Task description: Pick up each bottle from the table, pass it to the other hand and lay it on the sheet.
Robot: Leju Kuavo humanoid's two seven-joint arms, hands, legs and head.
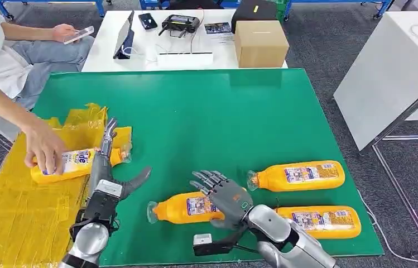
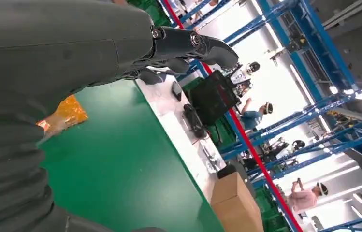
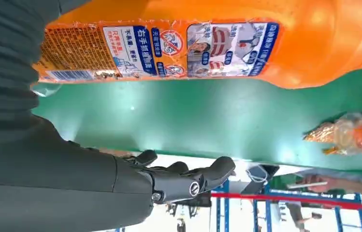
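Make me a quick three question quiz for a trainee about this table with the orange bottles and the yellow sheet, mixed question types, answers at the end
1. True or false: the right hand is gripping a bottle.
2. How many orange bottles lie on the bare green table, off the yellow sheet?
3. Multiple choice: what rests on the bottle on the sheet? A) the left hand alone B) a person's hand C) the cardboard box

Key
1. False: its fingers are spread above the nearest bottle, holding nothing.
2. Three.
3. B; the left hand is open, raised above the table.
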